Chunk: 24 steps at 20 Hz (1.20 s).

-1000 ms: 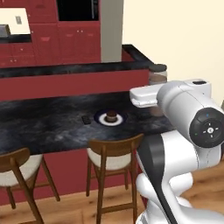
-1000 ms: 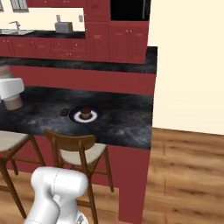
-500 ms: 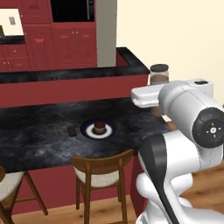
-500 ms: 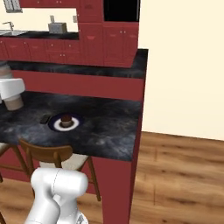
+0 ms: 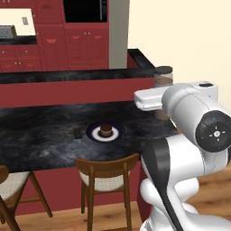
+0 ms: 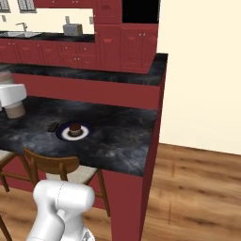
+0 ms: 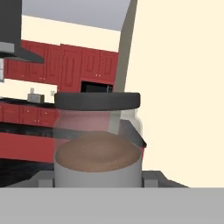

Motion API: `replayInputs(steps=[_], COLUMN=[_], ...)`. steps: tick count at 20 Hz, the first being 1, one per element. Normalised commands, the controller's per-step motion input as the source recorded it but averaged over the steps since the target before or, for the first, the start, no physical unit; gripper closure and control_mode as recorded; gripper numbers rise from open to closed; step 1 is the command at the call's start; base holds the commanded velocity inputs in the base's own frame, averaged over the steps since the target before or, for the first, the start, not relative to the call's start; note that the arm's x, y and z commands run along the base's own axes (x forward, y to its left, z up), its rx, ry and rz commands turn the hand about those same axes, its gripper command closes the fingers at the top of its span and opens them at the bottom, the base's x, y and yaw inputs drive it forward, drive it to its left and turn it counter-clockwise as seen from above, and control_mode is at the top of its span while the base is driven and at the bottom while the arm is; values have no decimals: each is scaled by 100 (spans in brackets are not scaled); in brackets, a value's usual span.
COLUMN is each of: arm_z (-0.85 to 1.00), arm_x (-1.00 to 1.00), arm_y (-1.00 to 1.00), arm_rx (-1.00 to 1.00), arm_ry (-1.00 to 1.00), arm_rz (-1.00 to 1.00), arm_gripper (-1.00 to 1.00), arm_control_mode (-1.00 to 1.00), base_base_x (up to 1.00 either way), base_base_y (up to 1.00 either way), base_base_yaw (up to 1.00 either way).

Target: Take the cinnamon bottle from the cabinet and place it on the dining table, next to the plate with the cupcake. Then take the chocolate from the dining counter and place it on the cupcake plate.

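— Cinnamon bottle [image 7: 97, 140]: what do you see of it?

— You have a clear round jar with a dark flat lid and brown powder in the lower half. The gripper [image 5: 153, 100] is closed on its sides and holds it upright in front of the dining table [image 5: 40, 135].

— And room there?

— The speckled black top is bare right of the plate [image 5: 104, 132]; the cupcake [image 5: 106, 130] sits on it, the small dark chocolate [image 5: 78, 133] just left. The table edge is near you.

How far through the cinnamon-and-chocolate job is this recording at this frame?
Done: the cinnamon bottle is out of the cabinet. In hand: the gripper carries it upright in front of the dining table, off to one side of the cupcake plate, not yet set down. Left: place it by the plate, then move the chocolate, which lies on the counter beside the plate, onto it.
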Motion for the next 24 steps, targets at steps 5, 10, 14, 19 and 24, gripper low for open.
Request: replayInputs(steps=[5, 10, 14, 19, 24], arm_z=[0, 0, -3, -22, -15], arm_x=[0, 0, 0, 14, 11], arm_y=[0, 0, 0, -18, -28], arm_rx=[0, 0, -3, 1, 12], arm_ry=[0, 0, 3, 36, 26], arm_rz=[0, 0, 1, 27, 45], arm_gripper=[100, 100, 100, 100, 100], arm_control_mode=[100, 100, -100, -100, -100], base_base_x=[0, 0, 0, 0, 0], base_base_y=[-1, 0, 0, 0, 0], base_base_yaw=[0, 0, 0, 0, 0])
